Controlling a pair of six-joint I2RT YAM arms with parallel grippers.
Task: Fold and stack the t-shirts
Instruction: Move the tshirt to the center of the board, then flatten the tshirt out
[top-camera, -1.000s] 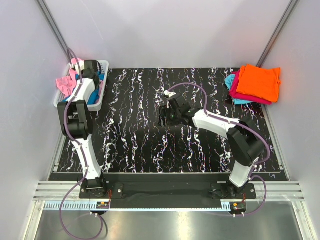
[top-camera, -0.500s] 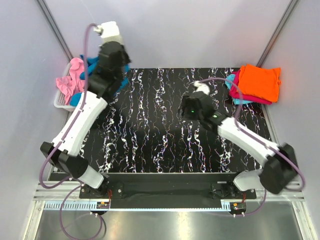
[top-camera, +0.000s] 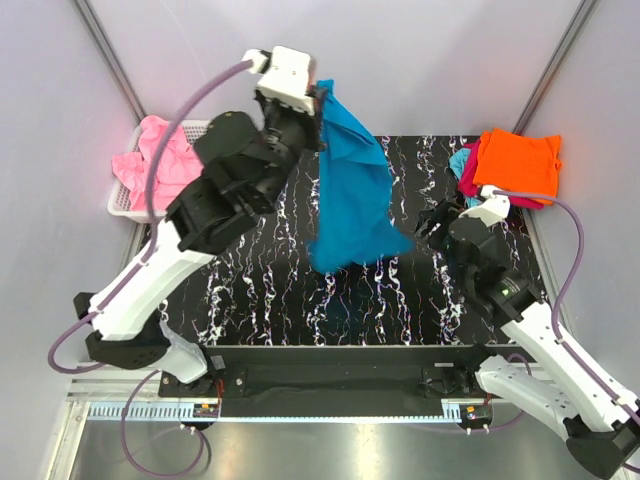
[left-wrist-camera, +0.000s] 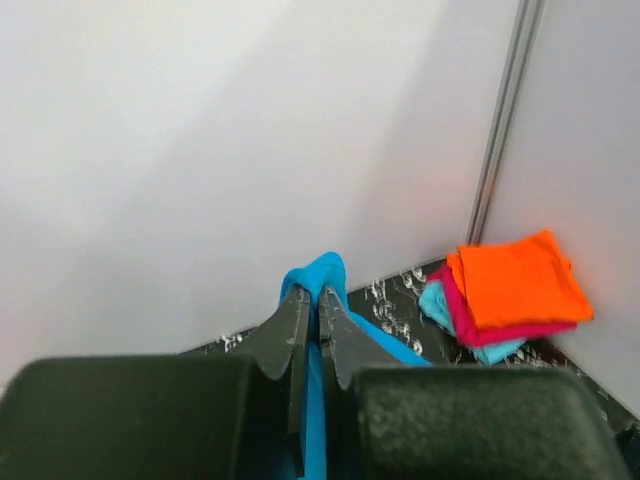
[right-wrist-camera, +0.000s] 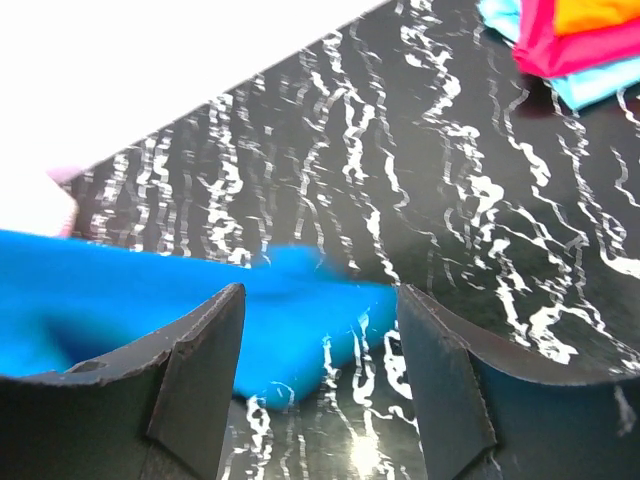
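in the top view, a black table (top-camera: 250, 290) veined with white was seen, closed in by pale walls (top-camera: 400, 60), with a metal post (top-camera: 100, 45) in the far left corner. the teal-blue t-shirt (top-camera: 350, 190) was held up above the table by the left gripper (top-camera: 318, 100), and its lower edge hung near the right gripper (top-camera: 436, 226). a white mesh basket (top-camera: 120, 207) holding a pink t-shirt (top-camera: 160, 160) stood at the far left. at the far right an orange t-shirt (top-camera: 518, 162) was stacked on a magenta t-shirt (top-camera: 471, 175) and a light cyan t-shirt (top-camera: 458, 160).

in the left wrist view, what was masked from above was shown: the jaws were pressed together on a bunched fold of the teal cloth.

in the right wrist view alone, the jaws were seen spread wide, with blurred teal cloth beyond them. whether it was touched could not be told.
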